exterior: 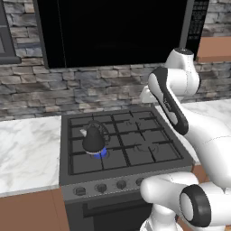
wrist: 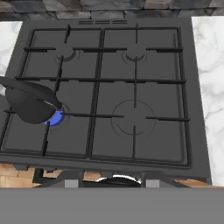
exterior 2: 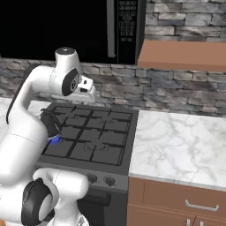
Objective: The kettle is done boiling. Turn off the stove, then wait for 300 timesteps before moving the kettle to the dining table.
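Kettle (exterior: 94,139) sits on the front-left burner of the stove (exterior: 135,135), blue flame (exterior: 101,153) lit under it, so step one isn't done. Knob row (exterior: 101,187) runs along the stove's front edge, below the grates; the kettle's burner is at the left end of that layout. End effector (wrist: 112,183): hand view looks down on the cooktop from above the front edge, fingertips barely peeking in at the bottom, jaws apart somewhat with nothing between them that I can see; can't tell more than that. From the end effector the kettle (wrist: 30,105) lies forward and to the left, and the knobs sit right under or just behind the fingertips, mostly hidden. My read: next move is down and toward the front panel, likely shifting left to whichever knob feeds that burner. Marble countertop (exterior 2: 176,145) flanks the stove on both sides.
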Motion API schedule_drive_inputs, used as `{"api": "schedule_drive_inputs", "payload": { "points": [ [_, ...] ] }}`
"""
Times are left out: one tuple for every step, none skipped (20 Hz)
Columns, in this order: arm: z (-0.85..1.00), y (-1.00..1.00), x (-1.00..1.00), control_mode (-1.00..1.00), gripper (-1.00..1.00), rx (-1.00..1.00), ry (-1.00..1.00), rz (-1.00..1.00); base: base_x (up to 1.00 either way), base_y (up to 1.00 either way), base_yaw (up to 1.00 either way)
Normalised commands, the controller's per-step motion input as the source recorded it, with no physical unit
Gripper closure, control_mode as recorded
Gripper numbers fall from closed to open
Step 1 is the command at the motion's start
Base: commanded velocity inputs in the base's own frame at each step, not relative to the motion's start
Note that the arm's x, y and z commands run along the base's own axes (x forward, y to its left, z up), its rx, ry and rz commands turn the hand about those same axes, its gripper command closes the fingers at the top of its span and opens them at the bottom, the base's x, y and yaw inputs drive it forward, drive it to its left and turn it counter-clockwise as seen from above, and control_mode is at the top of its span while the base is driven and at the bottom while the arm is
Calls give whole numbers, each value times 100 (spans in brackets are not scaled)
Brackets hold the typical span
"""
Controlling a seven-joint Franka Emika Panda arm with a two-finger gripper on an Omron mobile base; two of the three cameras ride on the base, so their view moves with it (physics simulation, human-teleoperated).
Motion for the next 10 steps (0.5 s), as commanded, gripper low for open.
{"api": "schedule_drive_inputs", "payload": {
  "points": [
    [0, 0, -1, -100, -100, 0, -1, 0, 0, 0, 0],
    [0, 8, -10, -100, -100, 0, -4, 0, 0, 0, 0],
    [0, 11, -12, -100, -100, -1, -5, 0, 0, 0, 0],
    [0, 14, -15, -100, -100, -4, -8, 0, 0, 0, 0],
    [0, 17, -18, -100, -100, -5, -8, 1, 0, 0, 0],
    [0, 22, -14, -100, -100, -5, -6, 1, 0, 0, 0],
    [0, 24, -16, -100, -100, -6, -6, 1, 0, 0, 0],
    [0, 26, -13, -100, -100, -6, -6, 3, 0, 0, 0],
    [0, 29, -12, -100, -100, -6, -6, 3, 0, 0, 0],
    [0, 31, -11, -100, -100, -7, -6, 4, 0, 0, 0]
  ]
}}
